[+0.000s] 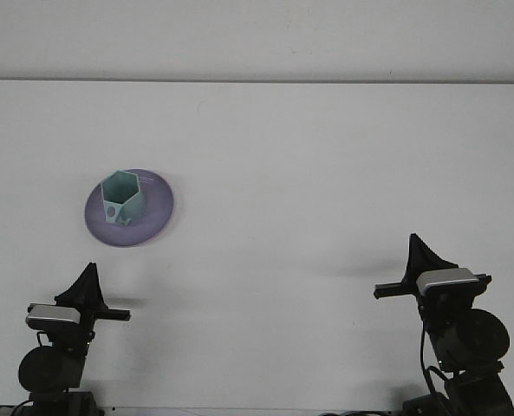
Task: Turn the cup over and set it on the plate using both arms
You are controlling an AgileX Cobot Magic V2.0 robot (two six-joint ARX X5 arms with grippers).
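**Fingers idle at the near edge, cup sitting on the plate**

Fingers on both grippers are showing only as dark wedge shapes seen edge-on, so whether they are parted or closed cannot be told; neither is holding anything. Left gripper is sitting low at the near left of the table, and the right gripper is sitting at the near right, a little higher in the front view.

Farther out on the table from the left gripper and slightly to its right, the cup is standing on the plate, well apart from both grippers and much farther from the right one. It is resting toward the plate's far left part, leaving the near and right parts of the plate bare.

White tabletop is stretching wide between the plate and the right gripper, and beyond the plate toward the table's far edge, which is running straight across the upper part of the view.

The cup is looking pale teal with a hexagonal rim opening upward, and faceted walls carrying a round mark. The plate is looking round, shallow and lavender.
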